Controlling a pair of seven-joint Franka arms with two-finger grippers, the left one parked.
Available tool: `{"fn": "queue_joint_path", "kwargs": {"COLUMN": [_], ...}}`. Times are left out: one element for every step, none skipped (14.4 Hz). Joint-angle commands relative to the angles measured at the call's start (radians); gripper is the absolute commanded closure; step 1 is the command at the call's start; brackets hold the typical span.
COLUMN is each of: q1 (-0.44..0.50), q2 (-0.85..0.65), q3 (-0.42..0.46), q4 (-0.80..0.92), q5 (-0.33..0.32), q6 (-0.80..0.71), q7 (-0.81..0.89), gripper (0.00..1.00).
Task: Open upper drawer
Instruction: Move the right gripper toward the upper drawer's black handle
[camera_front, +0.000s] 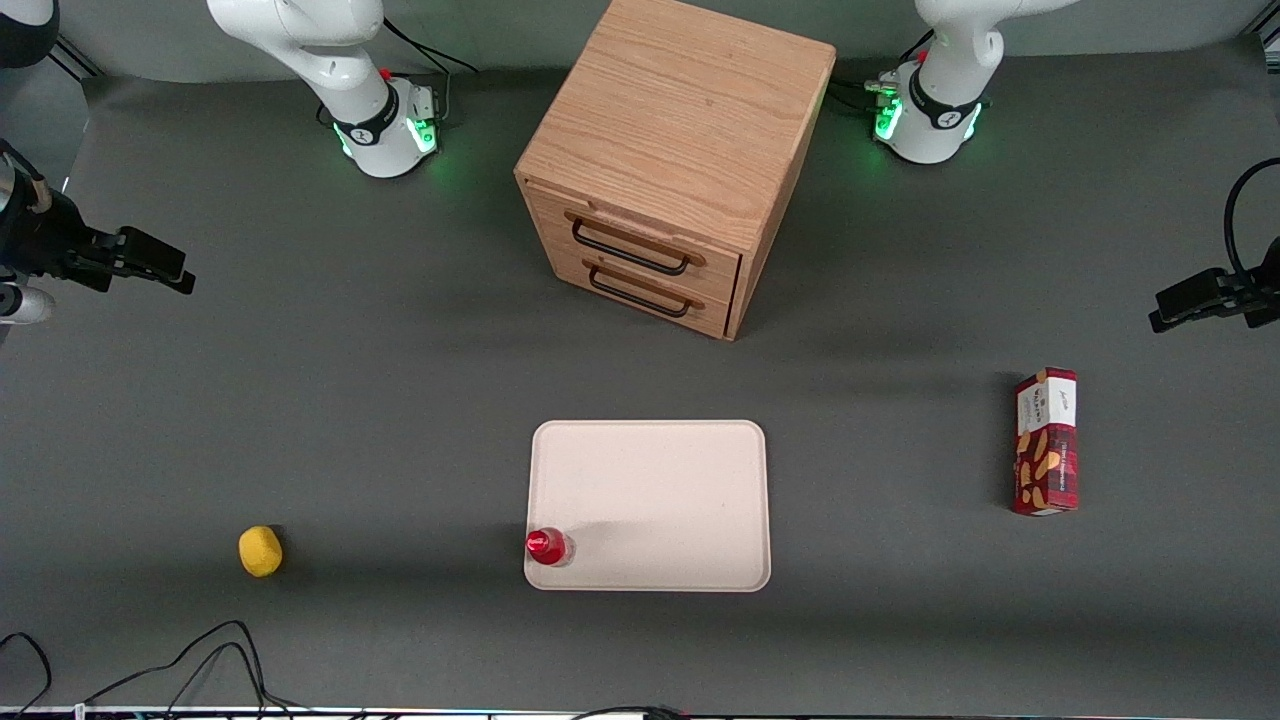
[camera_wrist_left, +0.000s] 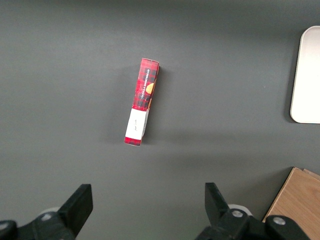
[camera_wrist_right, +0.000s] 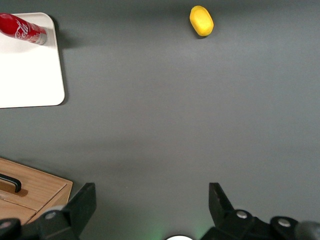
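The light oak cabinet (camera_front: 680, 120) stands at the middle of the table, farther from the front camera than the tray. Its upper drawer (camera_front: 715, 275) sits flush and closed, with a thin black bar handle (camera_front: 630, 247) above the matching lower drawer (camera_front: 640, 293). My gripper (camera_front: 150, 262) hovers toward the working arm's end of the table, well apart from the cabinet. It is open, with nothing between its fingers (camera_wrist_right: 87, 201). The right wrist view shows my gripper (camera_wrist_right: 152, 202) over bare grey mat, with a corner of the cabinet (camera_wrist_right: 45, 187) and a piece of black handle (camera_wrist_right: 11, 183).
A white tray (camera_front: 660, 490) lies in front of the cabinet, nearer the camera, with a red can (camera_front: 547, 546) on its corner. A yellow lemon (camera_front: 260, 551) lies toward the working arm's end, and a red snack box (camera_front: 1046, 442) toward the parked arm's. Cables (camera_front: 200, 660) trail along the front edge.
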Motion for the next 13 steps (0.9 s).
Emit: {"fn": "queue_joint_path", "kwargs": {"q1": [-0.006, -0.006, -0.006, -0.006, 0.003, 0.013, 0.038, 0.084, 0.133, 0.184, 0.245, 0.293, 0.348], "q2": [0.01, 0.01, 0.01, 0.01, 0.01, 0.01, 0.012, 0.017, 0.02, 0.024, 0.032, 0.044, 0.062], "q3": [0.0, 0.0, 0.0, 0.002, 0.003, 0.011, 0.012, 0.011, 0.012, 0.011, 0.011, 0.011, 0.012], "q4": [0.018, 0.018, 0.02, 0.02, 0.021, 0.024, 0.026, 0.027, 0.033, 0.043, 0.047, 0.062, 0.081], "q5": [0.009, 0.012, 0.015, 0.023, 0.034, 0.044, 0.046, 0.046, 0.046, 0.046, 0.045, 0.045, 0.045], "q6": [0.001, 0.001, 0.001, 0.001, 0.006, 0.009, 0.009, 0.01, 0.009, 0.009, 0.009, 0.009, 0.009], "q7": [-0.024, -0.023, -0.023, -0.024, -0.021, -0.023, -0.034, -0.037, -0.037, -0.037, -0.038, -0.038, -0.038], "gripper": [0.0, 0.0, 0.0, 0.0, 0.0, 0.0, 0.0, 0.0, 0.0, 0.0, 0.0, 0.0, 0.0]}}
